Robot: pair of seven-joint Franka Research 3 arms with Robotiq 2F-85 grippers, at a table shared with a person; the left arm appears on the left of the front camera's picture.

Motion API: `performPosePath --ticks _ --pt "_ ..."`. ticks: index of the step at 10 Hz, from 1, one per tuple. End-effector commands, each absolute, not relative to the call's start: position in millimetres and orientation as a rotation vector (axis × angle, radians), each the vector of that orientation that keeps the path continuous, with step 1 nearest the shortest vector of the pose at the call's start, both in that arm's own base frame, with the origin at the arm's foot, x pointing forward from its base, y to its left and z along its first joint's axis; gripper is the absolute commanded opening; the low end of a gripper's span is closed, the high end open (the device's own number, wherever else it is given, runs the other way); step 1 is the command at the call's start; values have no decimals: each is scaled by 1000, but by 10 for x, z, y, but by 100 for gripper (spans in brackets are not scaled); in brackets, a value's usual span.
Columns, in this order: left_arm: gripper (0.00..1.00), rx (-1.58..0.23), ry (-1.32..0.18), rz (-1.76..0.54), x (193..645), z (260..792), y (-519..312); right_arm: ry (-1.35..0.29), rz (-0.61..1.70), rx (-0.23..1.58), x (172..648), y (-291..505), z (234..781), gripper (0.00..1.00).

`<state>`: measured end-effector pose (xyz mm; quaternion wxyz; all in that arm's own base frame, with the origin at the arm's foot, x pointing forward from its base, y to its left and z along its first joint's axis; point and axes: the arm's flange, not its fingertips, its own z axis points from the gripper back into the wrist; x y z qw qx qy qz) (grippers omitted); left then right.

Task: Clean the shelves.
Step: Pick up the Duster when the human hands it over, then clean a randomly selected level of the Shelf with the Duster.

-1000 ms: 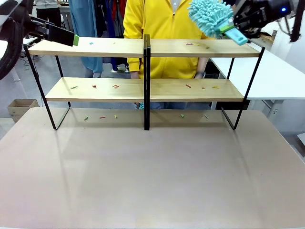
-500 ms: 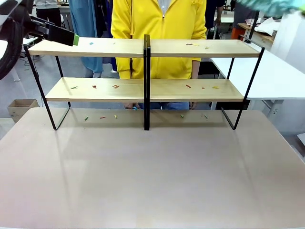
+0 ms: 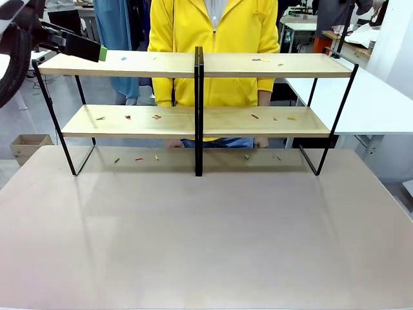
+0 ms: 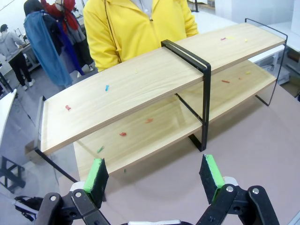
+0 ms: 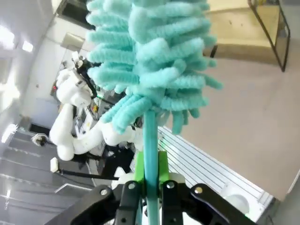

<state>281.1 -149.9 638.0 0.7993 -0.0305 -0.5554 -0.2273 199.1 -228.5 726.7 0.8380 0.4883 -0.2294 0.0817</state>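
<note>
Raised since earlier, the duster [image 5: 150, 61] is clamped in the right gripper [image 5: 151, 168], the left gripper [image 4: 153, 172] spread wide; lowering onto the littered shelves [image 3: 174, 64] is needed.

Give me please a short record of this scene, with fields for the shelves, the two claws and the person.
shelves: four wooden boards, black frame, on the table
dirt: small coloured bits on all four boards and on the table under them
left claw: open, empty, near the top boards' left end
right claw: shut on a teal duster, apart from the shelves
person: yellow jacket, standing behind the shelves
</note>
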Motion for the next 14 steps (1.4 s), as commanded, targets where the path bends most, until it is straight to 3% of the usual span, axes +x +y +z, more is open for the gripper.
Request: performPosePath --ticks 1,2,14 --pt "100 -62 -1192 -484 2815 6371 -1491 -572 -59 1043 1938 -2179 6866 0" --pt "100 -62 -1192 -484 2815 6371 -1491 -485 173 1033 1991 -2285 7267 0" --pt "100 -62 -1192 -484 2815 6371 -1491 -485 173 1033 1991 -2285 7267 0"
